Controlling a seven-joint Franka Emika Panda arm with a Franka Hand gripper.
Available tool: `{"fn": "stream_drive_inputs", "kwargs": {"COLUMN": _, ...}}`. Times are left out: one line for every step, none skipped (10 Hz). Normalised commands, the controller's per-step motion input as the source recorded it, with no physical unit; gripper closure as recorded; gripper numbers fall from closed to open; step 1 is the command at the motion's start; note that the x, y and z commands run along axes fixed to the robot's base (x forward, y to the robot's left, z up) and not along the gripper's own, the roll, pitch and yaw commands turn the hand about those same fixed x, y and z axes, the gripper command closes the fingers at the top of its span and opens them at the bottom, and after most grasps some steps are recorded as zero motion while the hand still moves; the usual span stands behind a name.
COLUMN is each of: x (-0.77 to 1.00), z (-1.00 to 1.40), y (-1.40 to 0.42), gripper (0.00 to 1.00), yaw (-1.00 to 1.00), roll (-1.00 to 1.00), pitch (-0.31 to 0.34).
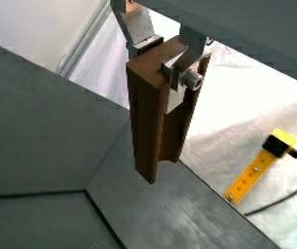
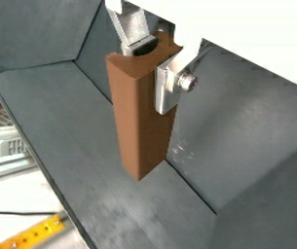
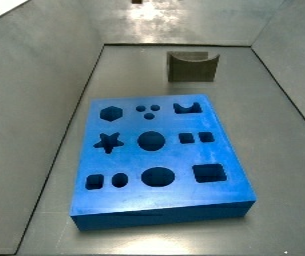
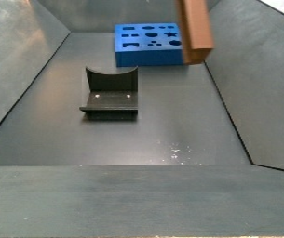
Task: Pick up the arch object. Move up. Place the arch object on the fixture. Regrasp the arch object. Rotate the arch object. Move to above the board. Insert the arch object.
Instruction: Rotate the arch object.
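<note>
Currently the gripper (image 1: 167, 60), silver plates pinching the upper end of the orange-brown elongated arch object (image 1: 156, 117), holds it aloft, long axis vertical, free end down. Below on the grey floor, the dark scooped fixture (image 4: 111, 94) stands empty; beyond it, the bright blue board (image 4: 152, 45), its cut-outs unfilled.

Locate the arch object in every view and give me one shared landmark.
Wrist view: arch object hangs centre frame, held in the gripper.
Wrist view: centre frame, same grasp.
Side view: not in it.
Side view: upper right, cut by the frame edge.
Shared landmark: the fixture, in both side views.
</note>
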Motion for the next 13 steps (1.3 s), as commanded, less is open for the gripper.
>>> {"fn": "stream_drive_inputs", "kwargs": {"x": 0.0, "z": 0.0, "y": 0.0, "gripper": 1.0, "yaw": -0.03, "roll": -1.0, "pitch": -0.099}}
{"fn": "stream_drive_inputs", "kwargs": {"x": 0.09, "z": -0.01, "y": 0.01, "gripper": 1.0, "yaw": -0.03, "roll": -1.0, "pitch": -0.089}}
{"fn": "stream_drive_inputs", "kwargs": {"x": 0.05, "z": 0.01, "y": 0.05, "gripper": 1.0, "yaw": -0.04, "roll": -1.0, "pitch": -0.086}}
{"fn": "stream_drive_inputs", "kwargs": {"x": 0.0, "z": 0.0, "y": 0.02, "gripper": 1.0, "yaw": -0.05, "roll": -1.0, "pitch": -0.093}}
{"fn": "stream_drive_inputs", "kwargs": {"x": -0.03, "z": 0.01, "y": 0.02, "gripper": 1.0, "yaw": -0.05, "roll": -1.0, "pitch": -0.093}}
{"fn": "stream_drive_inputs", "kwargs": {"x": -0.02, "z": 0.01, "y": 0.02, "gripper": 1.0, "yaw": -0.06, "roll": -1.0, "pitch": -0.092}}
{"fn": "stream_drive_inputs", "kwargs": {"x": -0.02, "z": 0.01, "y": 0.02, "gripper": 1.0, "yaw": -0.07, "roll": -1.0, "pitch": -0.085}}
{"fn": "stream_drive_inputs", "kwargs": {"x": -0.02, "z": 0.0, "y": 0.01, "gripper": 1.0, "yaw": -0.07, "roll": -1.0, "pitch": -0.083}}
{"fn": "stream_drive_inputs", "kwargs": {"x": -0.02, "z": 0.01, "y": 0.02, "gripper": 1.0, "yaw": -0.08, "roll": -1.0, "pitch": -0.075}}
{"fn": "stream_drive_inputs", "kwargs": {"x": -0.02, "z": 0.01, "y": 0.02, "gripper": 1.0, "yaw": -0.08, "roll": -1.0, "pitch": -0.076}}
{"fn": "stream_drive_inputs", "kwargs": {"x": -0.02, "z": 0.01, "y": 0.01, "gripper": 1.0, "yaw": -0.08, "roll": -1.0, "pitch": -0.069}}
{"fn": "stream_drive_inputs", "kwargs": {"x": -0.02, "z": 0.0, "y": 0.01, "gripper": 1.0, "yaw": -0.08, "roll": -1.0, "pitch": -0.07}}
{"fn": "stream_drive_inputs", "kwargs": {"x": -0.02, "z": 0.0, "y": 0.02, "gripper": 1.0, "yaw": -0.06, "roll": -0.77, "pitch": -0.053}}
